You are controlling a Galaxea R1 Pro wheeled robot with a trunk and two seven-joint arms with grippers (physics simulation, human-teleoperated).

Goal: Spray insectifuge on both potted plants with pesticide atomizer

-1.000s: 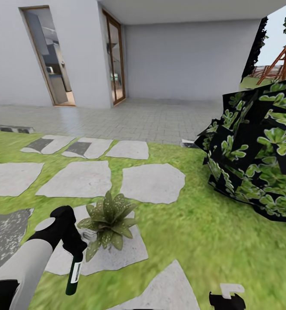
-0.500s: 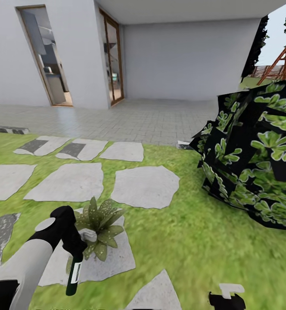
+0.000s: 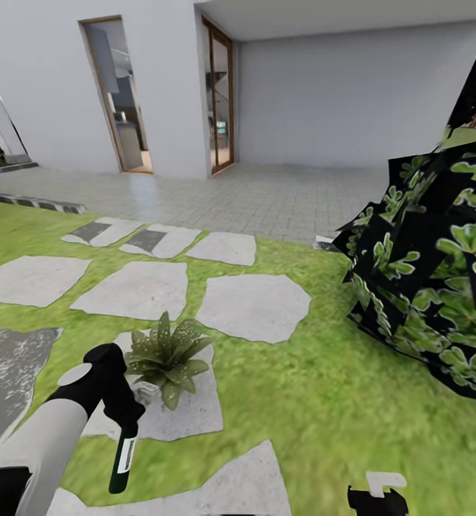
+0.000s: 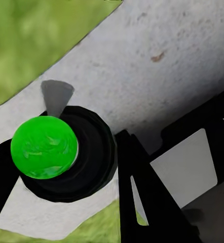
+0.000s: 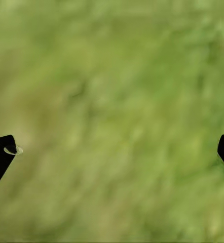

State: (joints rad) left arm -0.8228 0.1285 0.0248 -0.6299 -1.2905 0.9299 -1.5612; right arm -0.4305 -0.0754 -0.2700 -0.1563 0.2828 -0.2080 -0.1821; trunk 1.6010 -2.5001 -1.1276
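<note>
Green lawn (image 3: 317, 408) with grey stepping stones (image 3: 252, 307). Left gripper (image 3: 127, 423) at 7 o'clock, clamped on pesticide atomizer (image 3: 122, 459), hanging nozzle-up; potted plant (image 3: 165, 356) just beyond at 11. Probably light, rigid, slick plastic: best gripped mid-body. Right gripper (image 5: 112, 152) spread wide over grass.

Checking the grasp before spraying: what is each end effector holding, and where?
Left end effector grips the pesticide atomizer by its upper end; right end effector holds nothing.
</note>
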